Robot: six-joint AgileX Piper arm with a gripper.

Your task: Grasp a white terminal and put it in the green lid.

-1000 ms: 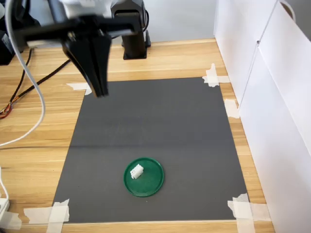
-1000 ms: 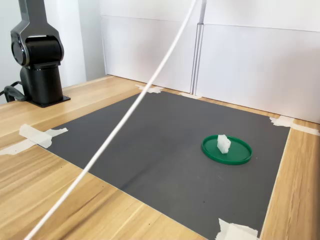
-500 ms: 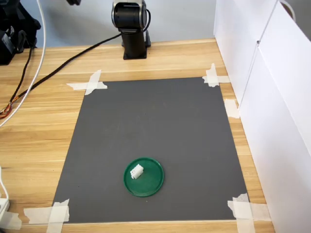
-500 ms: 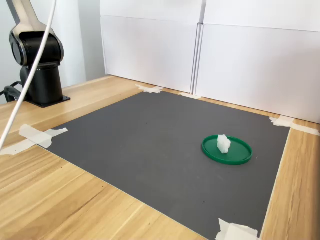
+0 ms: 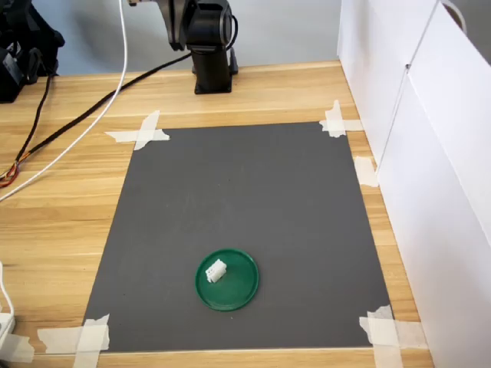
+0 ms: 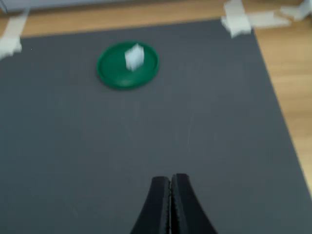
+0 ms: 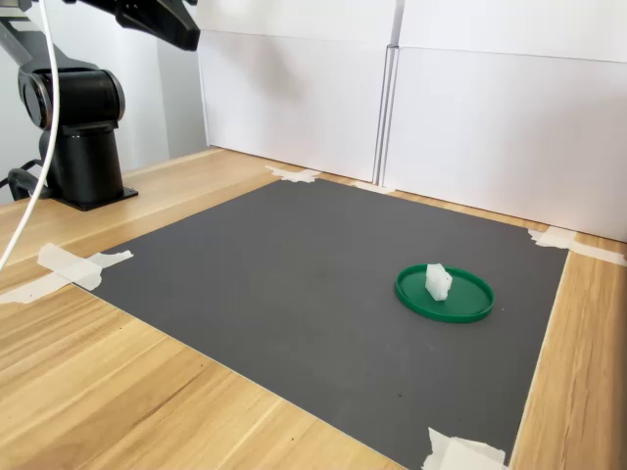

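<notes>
White terminal point(image 5: 215, 271) lay inside green lid point(image 5: 236, 294), off-centre toward the first exterior view's left; in the second exterior view it point(image 7: 437, 282) stood on the lid's floor point(image 7: 470, 304), w/ rim visible all round. Wrist view showed same pair, blurred: terminal point(image 6: 133, 56) on lid point(image 6: 113, 75). Lid rested on dark grey mat point(image 5: 245, 199), near the mat's edge closest to the first exterior camera. Mat was fixed to wooden worktop point(image 5: 61, 222) by white tape pieces point(image 5: 140, 132) at its corners. Tool point(image 6: 170, 184) appeared in wrist view w/ black fingers point(image 6: 157, 204) pressed together, nothing between them, raised over bare mat and well apart from lid. In the second exterior view a dark part of the arm point(image 7: 157, 20) showed at upper left, above arm base point(image 7: 83, 137). Base point(image 5: 209, 46) stood on worktop beyond mat's far edge; white cable point(image 5: 84, 123) and black cable point(image 5: 100, 107) ran across worktop at the first exterior view's left. White panels point(image 7: 470, 117) bounded the worktop's side.
</notes>
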